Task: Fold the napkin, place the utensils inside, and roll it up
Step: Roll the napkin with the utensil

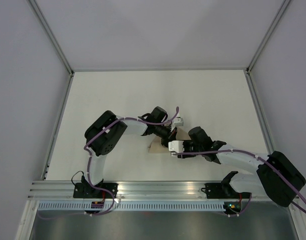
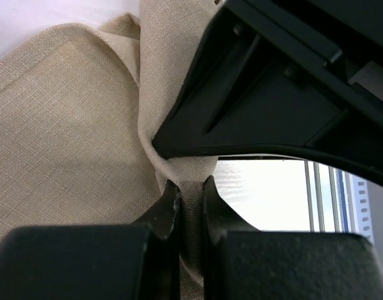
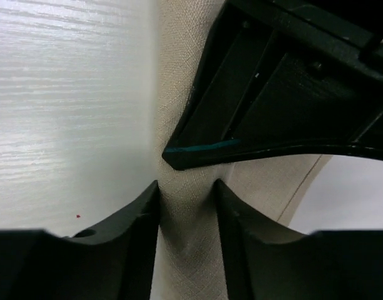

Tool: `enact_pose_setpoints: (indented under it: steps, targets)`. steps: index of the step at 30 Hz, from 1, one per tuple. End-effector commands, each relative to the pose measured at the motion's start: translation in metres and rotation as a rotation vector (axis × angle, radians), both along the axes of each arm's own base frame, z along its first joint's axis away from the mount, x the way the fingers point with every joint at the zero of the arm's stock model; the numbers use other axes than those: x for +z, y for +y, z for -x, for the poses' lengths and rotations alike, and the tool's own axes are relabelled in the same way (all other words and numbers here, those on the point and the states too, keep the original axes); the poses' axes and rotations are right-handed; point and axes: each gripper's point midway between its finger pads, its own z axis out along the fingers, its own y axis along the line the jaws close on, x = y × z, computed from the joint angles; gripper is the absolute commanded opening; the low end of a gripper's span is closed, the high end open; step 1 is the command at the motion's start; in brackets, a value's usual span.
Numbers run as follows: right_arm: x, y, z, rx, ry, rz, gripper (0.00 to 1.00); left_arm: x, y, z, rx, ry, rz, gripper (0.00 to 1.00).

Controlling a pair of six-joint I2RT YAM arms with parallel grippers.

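The beige napkin [image 1: 157, 146] lies bunched at the table's middle, mostly hidden under both wrists. My left gripper [image 1: 171, 131] is shut on a raised fold of the napkin [image 2: 66, 112], with cloth pinched between its fingertips [image 2: 190, 187]. My right gripper [image 1: 175, 145] meets it from the opposite side and is closing on the same ridge of napkin [image 3: 176, 75], with cloth filling the gap at its tips [image 3: 187, 190]. Each wrist view shows the other gripper's black body close above: the right one [image 2: 285, 94] and the left one [image 3: 291, 94]. The fork is hidden or out of view.
The white table [image 1: 143, 95] is bounded by grey walls at the left, right and back. A metal rail [image 1: 158, 187] runs along the near edge with both arm bases on it.
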Motion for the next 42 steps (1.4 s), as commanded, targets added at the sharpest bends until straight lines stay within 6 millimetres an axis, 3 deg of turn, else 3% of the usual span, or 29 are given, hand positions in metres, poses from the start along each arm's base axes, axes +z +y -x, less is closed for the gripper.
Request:
enact_pose_setpoints:
  steps: [1,4,5,8,13,18,23,25,26,27,29,30,34,38,40,42]
  targets:
    - [-0.003,-0.005,-0.013,-0.058,-0.043,0.031,0.43,-0.046,0.034,0.027,0.021,0.127,-0.202,0.06]
    - [-0.005,-0.007,-0.011,-0.053,-0.031,0.041,0.25,-0.032,0.032,0.022,0.029,0.103,-0.177,0.21]
    - [-0.007,-0.009,-0.008,-0.049,-0.014,0.058,0.21,-0.024,0.030,0.018,0.042,0.085,-0.169,0.31]
    - [-0.010,-0.011,-0.001,-0.035,0.029,0.084,0.18,-0.005,0.028,0.007,0.073,0.040,-0.138,0.39]
    - [-0.016,-0.013,0.011,-0.024,0.130,0.123,0.16,0.024,0.031,-0.013,0.139,-0.035,-0.086,0.45]
    - [-0.018,-0.013,0.021,-0.017,0.229,0.143,0.15,0.053,0.041,-0.050,0.293,-0.180,-0.033,0.47]
    - [-0.024,-0.015,0.023,-0.014,0.353,0.163,0.16,0.082,0.066,-0.083,0.525,-0.345,-0.018,0.47]
    - [-0.026,-0.015,0.020,-0.018,0.416,0.175,0.16,0.084,0.078,-0.091,0.619,-0.395,-0.024,0.47]
    - [-0.025,-0.012,0.021,-0.010,0.450,0.162,0.16,0.102,0.083,-0.093,0.653,-0.444,0.015,0.47]
    - [-0.025,-0.015,0.017,-0.021,0.474,0.159,0.15,0.092,0.091,-0.086,0.690,-0.419,0.005,0.47]
    - [-0.024,-0.014,0.011,-0.030,0.556,0.153,0.15,0.117,0.098,-0.090,0.769,-0.474,0.079,0.48]
    - [-0.024,-0.014,0.008,-0.024,0.577,0.151,0.16,0.109,0.105,-0.083,0.781,-0.472,0.074,0.48]
    - [-0.028,-0.013,-0.004,-0.029,0.720,0.167,0.16,0.117,0.113,-0.069,0.832,-0.581,0.114,0.50]
    - [-0.032,-0.014,-0.011,-0.030,0.835,0.177,0.16,0.119,0.094,-0.038,0.757,-0.724,0.132,0.52]
    - [-0.034,-0.014,-0.015,-0.032,0.886,0.176,0.16,0.115,0.092,-0.036,0.752,-0.831,0.085,0.52]
    - [-0.037,-0.015,-0.018,-0.037,0.912,0.181,0.16,0.114,0.077,-0.022,0.697,-0.893,0.091,0.52]
